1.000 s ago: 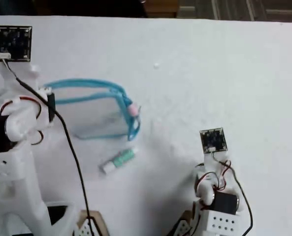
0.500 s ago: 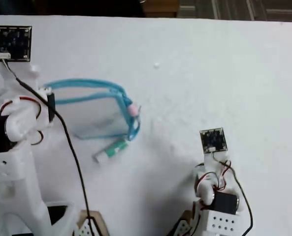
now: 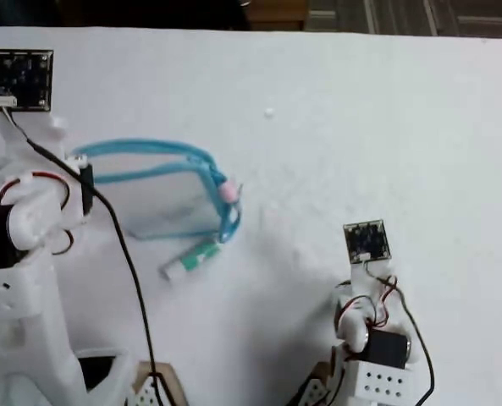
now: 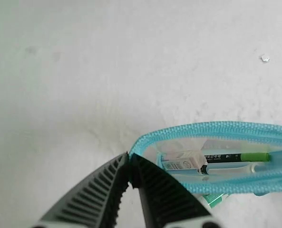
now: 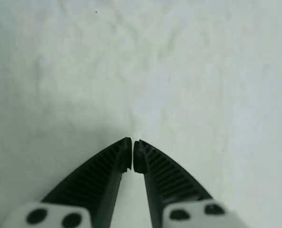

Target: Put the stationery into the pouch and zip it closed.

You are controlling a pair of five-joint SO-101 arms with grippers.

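Observation:
The clear pouch (image 3: 157, 196) with a teal zipper lies open at the left of the table, its pink pull (image 3: 228, 192) at the right end. My left gripper (image 3: 86, 182) is shut on the pouch's left end (image 4: 145, 142), jaws pinched on the zipper's corner. Inside the pouch (image 4: 217, 161) I see a white eraser (image 4: 183, 160) and a green pen (image 4: 240, 157). A green and white glue stick (image 3: 191, 258) lies on the table against the pouch's near right corner. My right gripper (image 5: 132, 146) is shut with nothing in it over bare white table.
The right arm (image 3: 373, 338) sits at the table's near right, well apart from the pouch. A small white speck (image 3: 269, 112) lies toward the back. The white table surface (image 3: 386, 135) stretches wide to the right of the pouch.
The green and white stick slid left, up to the pouch's near corner. The left arm and the pouch's left end shifted slightly. The right arm has not moved.

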